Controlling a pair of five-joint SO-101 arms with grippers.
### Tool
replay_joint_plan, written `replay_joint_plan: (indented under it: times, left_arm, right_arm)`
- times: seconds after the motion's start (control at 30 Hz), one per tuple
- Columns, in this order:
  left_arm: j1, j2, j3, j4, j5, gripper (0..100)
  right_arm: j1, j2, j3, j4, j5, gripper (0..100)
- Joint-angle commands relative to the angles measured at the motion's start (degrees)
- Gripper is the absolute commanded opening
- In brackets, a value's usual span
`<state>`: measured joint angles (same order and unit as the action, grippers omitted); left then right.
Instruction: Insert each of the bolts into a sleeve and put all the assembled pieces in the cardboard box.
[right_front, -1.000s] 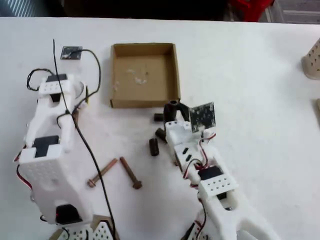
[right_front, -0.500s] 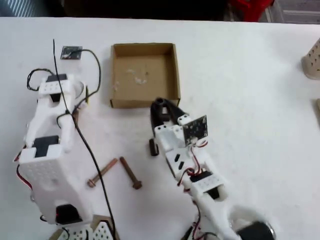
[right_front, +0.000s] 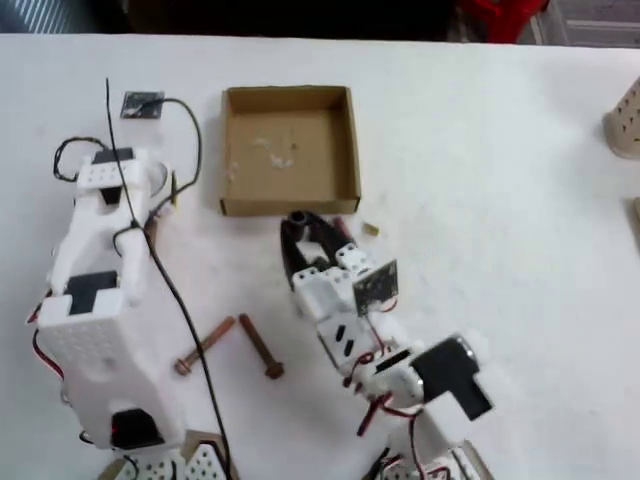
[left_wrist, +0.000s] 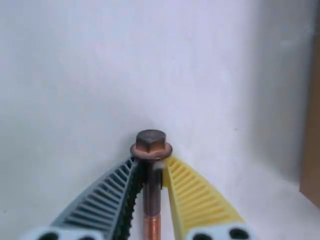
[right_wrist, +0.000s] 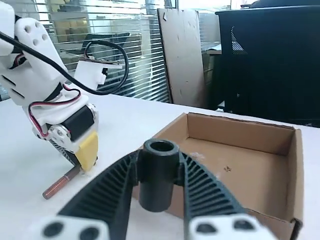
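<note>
That bolt (left_wrist: 151, 150) between the left jaws looks like coppery metal, slight sheen. The sleeve (right_wrist: 159, 172) between the right jaws is matt black plastic, and the cardboard box (right_front: 290, 207) is plain matt brown.

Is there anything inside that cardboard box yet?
No. The cardboard box holds no parts: seen from above, its floor is bare apart from pale scuff marks. In the right wrist view, the black sleeve in the right arm's fingers covers part of its near wall.

right claw (right_wrist: 159, 167) clamped on a black sleeve (right_wrist: 158, 182), held upright, bore visible. cardboard box (right_wrist: 235, 123) just behind it on the white tabletop (right_wrist: 125, 120). left claw (right_wrist: 81, 159) near, gripping a tilted copper bolt (right_wrist: 59, 185).
</note>
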<state>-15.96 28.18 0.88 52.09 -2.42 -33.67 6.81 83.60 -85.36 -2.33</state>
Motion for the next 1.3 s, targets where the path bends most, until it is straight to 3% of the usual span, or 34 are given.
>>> replay_joint_plan:
  times: [0.0, 0.27, 0.5, 0.77, 1.27]
  left_arm:
    - [-0.22, -4.26, -0.53, -1.85, 0.18, 2]
    - [0.48, -4.26, -0.62, -1.85, 0.18, 2]
    - [0.40, -4.53, -0.44, -1.85, 0.18, 2]
    - [0.40, -4.53, -0.44, -1.85, 0.18, 2]
    - [1.45, -6.37, -0.97, -3.69, 0.62, 2]
  right_arm:
    - [-0.66, 4.62, -2.46, -5.41, -0.26, 1.7]
    - [-1.54, 17.36, -2.37, -13.76, -0.18, 1.7]
    - [-5.32, 17.01, 3.34, -14.37, -0.18, 1.7]
    - [-4.09, 9.54, 9.67, -13.67, -0.62, 1.7]
    - [-3.38, 9.27, 9.49, -10.33, -0.62, 1.7]
